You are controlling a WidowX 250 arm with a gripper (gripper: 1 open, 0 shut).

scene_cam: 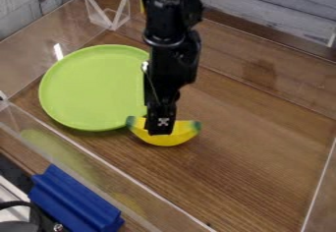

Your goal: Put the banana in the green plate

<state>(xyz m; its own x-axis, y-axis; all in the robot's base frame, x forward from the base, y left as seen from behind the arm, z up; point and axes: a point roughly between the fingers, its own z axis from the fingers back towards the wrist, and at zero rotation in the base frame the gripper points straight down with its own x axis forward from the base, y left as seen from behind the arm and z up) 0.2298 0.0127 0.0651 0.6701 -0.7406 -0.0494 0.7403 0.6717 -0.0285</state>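
Note:
A short yellow banana with greenish tips lies on the wooden table, just off the right front rim of the green plate. My black gripper points straight down right over the banana's middle, low enough to cover part of it. Its fingers stand open, and I cannot tell whether they touch the banana. The plate is round, lime green and holds nothing.
Clear acrylic walls ring the table, with one at the right edge and one at the front left. A blue block sits outside the wall at the lower left. A clear stand is at the back.

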